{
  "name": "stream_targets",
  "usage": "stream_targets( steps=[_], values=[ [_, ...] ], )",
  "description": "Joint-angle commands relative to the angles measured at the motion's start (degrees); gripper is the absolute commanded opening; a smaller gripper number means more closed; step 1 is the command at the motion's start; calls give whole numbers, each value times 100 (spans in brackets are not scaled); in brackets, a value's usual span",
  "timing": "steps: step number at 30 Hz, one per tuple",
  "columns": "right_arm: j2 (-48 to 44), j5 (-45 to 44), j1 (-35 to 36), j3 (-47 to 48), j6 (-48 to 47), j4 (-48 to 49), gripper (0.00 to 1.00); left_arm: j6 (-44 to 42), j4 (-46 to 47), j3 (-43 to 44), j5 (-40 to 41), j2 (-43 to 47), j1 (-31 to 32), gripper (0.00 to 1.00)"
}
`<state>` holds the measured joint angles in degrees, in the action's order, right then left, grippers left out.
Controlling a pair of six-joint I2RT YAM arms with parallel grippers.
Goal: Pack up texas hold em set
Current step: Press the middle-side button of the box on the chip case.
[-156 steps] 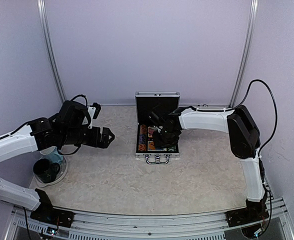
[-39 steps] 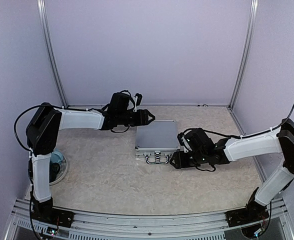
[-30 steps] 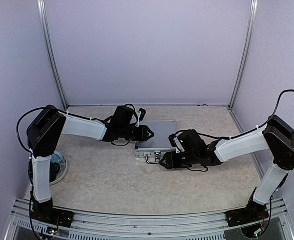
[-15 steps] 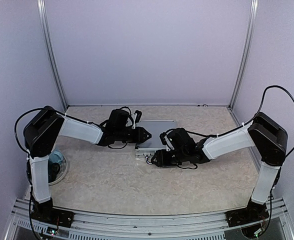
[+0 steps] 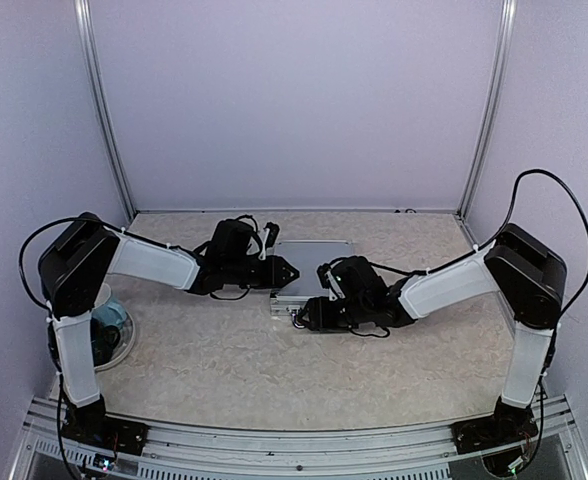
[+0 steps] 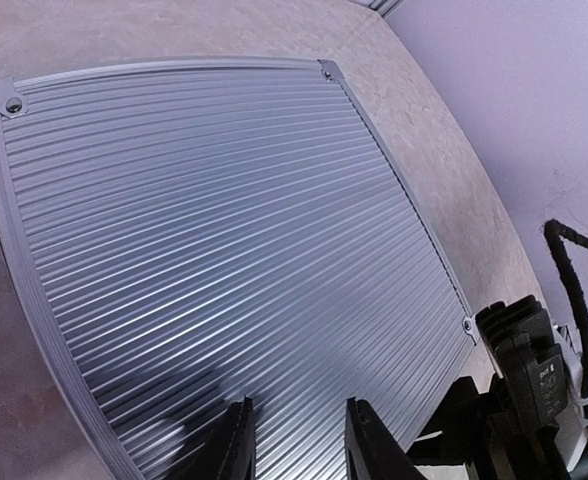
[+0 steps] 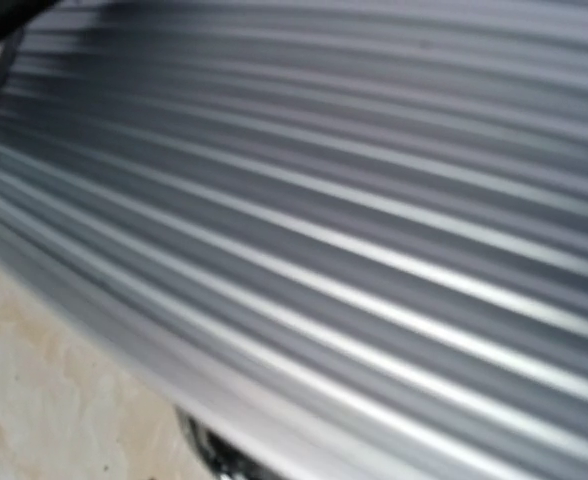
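At the lower left of the top view, a clear plate point(image 5: 126, 345) sits on the desk point(image 5: 224, 370) with dark and pale blue cups point(image 5: 107, 330) on it. The left arm's upright link partly covers them, and what is inside them cannot be made out.

Further in, at mid-frame, the right arm folds sharply at its elbow on the right and runs low and leftward. The right end effector point(image 5: 307, 315) is at the near edge of the silver briefcase point(image 5: 319, 262), about where the handle is. Its own camera is so close that it shows only a blurred stretch of ribbed lid point(image 7: 374, 200) and a dark shape at the bottom edge, possibly the handle. Its fingers are out of that frame, so I cannot tell whether it is spread or closed.

The briefcase lies flat and shut at the centre of the desk, so the cards, chips and buttons are hidden.

The left arm reaches in from the left, forearm nearly level, with the left end effector point(image 5: 286, 270) at the case's left edge. In its wrist view the lid point(image 6: 224, 230) fills much of the frame. The two fingers point(image 6: 236, 440) at the bottom stand slightly apart, with bare lid showing in the narrow gap and nothing pinched. Whether the tips touch the lid is unclear.
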<state>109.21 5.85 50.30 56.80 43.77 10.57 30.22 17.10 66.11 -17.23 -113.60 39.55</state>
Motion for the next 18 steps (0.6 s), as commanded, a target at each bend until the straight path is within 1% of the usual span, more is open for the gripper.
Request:
stream_targets(
  steps=[1, 7, 11, 14, 16, 18],
  values=[
    [-465, 679, 70, -202, 307, 520, 58, 32, -84, -109, 4, 318, -36, 31],
    [-800, 820, 46, -85, 304, 524, 59, 19, -84, -189, 69, 481, -35, 32],
    [-604, 662, -21, 215, 42, 190, 59, 41, -68, -233, 78, 514, -35, 32],
    [-497, 759, -72, 215, 5, 256, 59, 53, -62, -285, 63, 519, -27, 32],
    [-494, 767, -73, 211, -93, 202, 58, 54, -59, -331, 62, 538, -32, 32],
    [-520, 734, -65, 202, -295, 36, 53, 54, -60, -388, 71, 565, -35, 32]
  ],
)
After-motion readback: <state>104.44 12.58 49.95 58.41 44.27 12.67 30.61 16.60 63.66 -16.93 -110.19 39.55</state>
